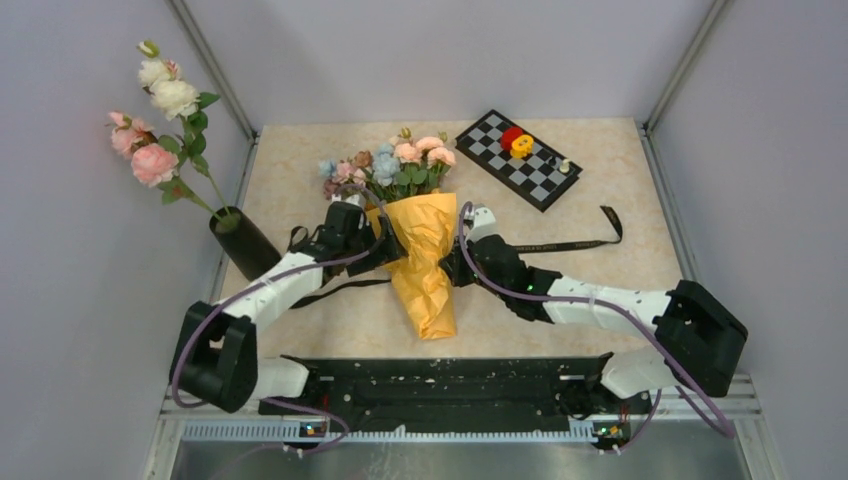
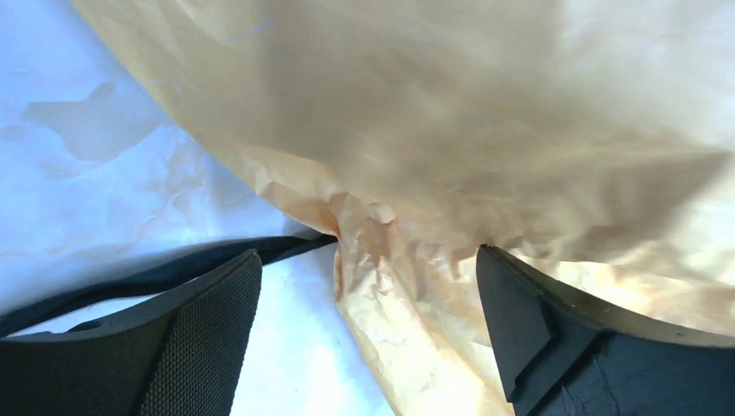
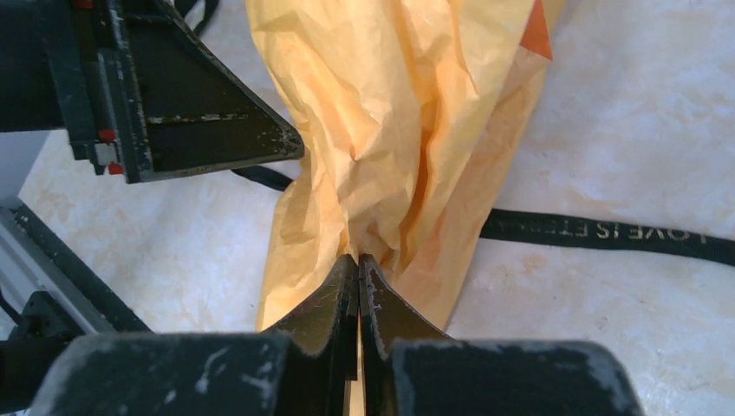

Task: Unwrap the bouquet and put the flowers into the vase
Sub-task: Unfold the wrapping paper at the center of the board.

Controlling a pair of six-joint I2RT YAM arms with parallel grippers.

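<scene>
- right gripper (image 3: 357,260), at bouquet's (image 1: 420,230) 3 o'clock, pinched tight on paper (image 3: 390,130), likely to peel it.
- left gripper (image 2: 368,253), at 9 o'clock, gapes wide, holding nothing.

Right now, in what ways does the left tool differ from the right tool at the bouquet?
The left tool stands open, its fingers wide apart with paper between them; the right tool is shut, pinching a fold of the paper of the bouquet. The left tool comes at the bouquet from its left side, the right tool from its right side. Both are black, and both meet the wrap near its middle.
</scene>
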